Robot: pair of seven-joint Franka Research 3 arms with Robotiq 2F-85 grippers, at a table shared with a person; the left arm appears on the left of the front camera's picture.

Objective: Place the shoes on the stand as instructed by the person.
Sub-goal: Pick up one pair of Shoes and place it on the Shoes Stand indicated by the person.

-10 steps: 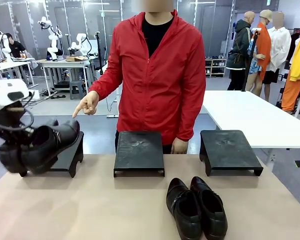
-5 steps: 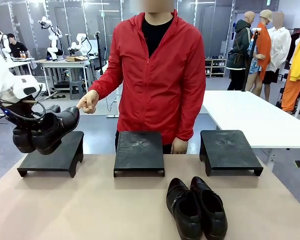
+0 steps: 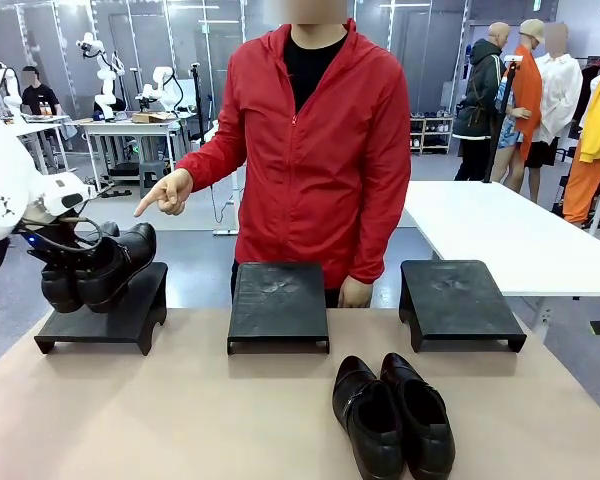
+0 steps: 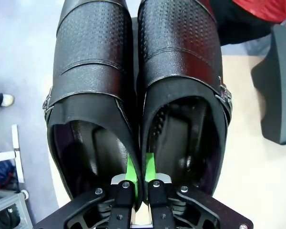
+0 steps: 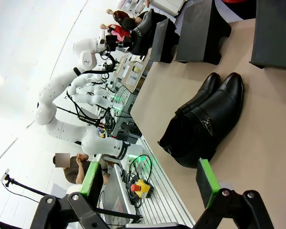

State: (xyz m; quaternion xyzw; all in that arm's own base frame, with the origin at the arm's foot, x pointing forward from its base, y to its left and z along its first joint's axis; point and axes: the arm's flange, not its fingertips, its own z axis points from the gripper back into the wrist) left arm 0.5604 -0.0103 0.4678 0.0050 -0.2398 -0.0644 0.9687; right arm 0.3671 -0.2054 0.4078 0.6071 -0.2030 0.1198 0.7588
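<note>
1. I am watching the left gripper (image 3: 72, 260) holding one pair of shoes (image 3: 100, 268) over the left stand (image 3: 120, 322), which is sitting near the table's (image 3: 180, 420) far left corner.
2. In the left wrist view, the left gripper (image 4: 139, 168) is pinching narrow. One green pad (image 4: 129, 168) is sitting inside each shoe, and the pads are pressing the two inner walls together at the heel end.
3. The held shoes (image 4: 93, 95) are lying side by side and touching, with their toes pointing away from the wrist. From the front they are tilting toes-up, towards the far right.
4. The heels are hanging very close to the left stand's top. I cannot tell whether they are touching it.
5. The second pair (image 3: 392, 415) is resting on the table by the near edge, right of centre. These two shoes are also touching, with toes pointing away from me.
6. The middle stand (image 3: 278, 302) and the right stand (image 3: 458, 300) are sitting along the far edge, both bare on top.
7. The person (image 3: 320, 150) is standing behind the middle stand. One hand (image 3: 167, 193) is pointing a finger down towards the left stand, and the other hand (image 3: 357, 292) is hanging at the far edge.
8. The right gripper (image 5: 149, 183) is spreading wide and holding nothing. It is looking across the table at the second pair (image 5: 205, 121).
</note>
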